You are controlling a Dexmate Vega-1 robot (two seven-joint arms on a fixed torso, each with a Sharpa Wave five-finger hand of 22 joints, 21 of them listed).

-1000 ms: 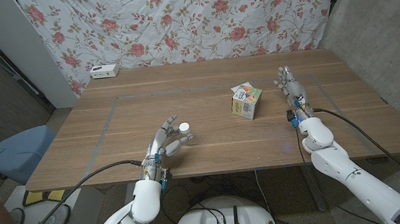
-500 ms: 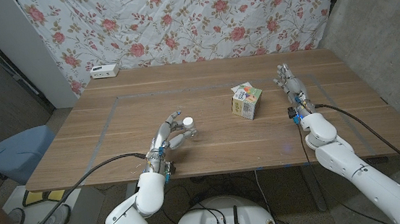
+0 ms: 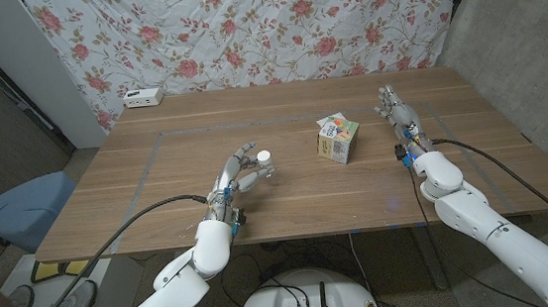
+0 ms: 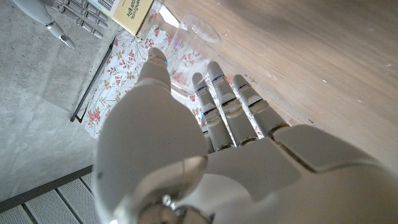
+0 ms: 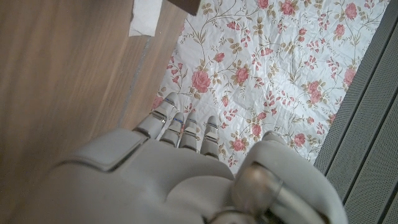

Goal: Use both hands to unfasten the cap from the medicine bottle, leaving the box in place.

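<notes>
Head view: the left hand (image 3: 239,176) is gripping the medicine bottle (image 3: 258,168) to the left of the box, white cap (image 3: 265,157) pointing toward the box (image 3: 336,137); the right hand (image 3: 397,115), fingers straight and holding nothing, is waiting beyond the box. Left wrist view: fingers (image 4: 225,102) are wrapping the clear bottle.

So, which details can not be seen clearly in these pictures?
- Head view: the print on the box is too small to read.
- Head view: the left hand covers most of the medicine bottle, hiding the grip.
- Left wrist view: the bottle is clear and hard to outline.
</notes>
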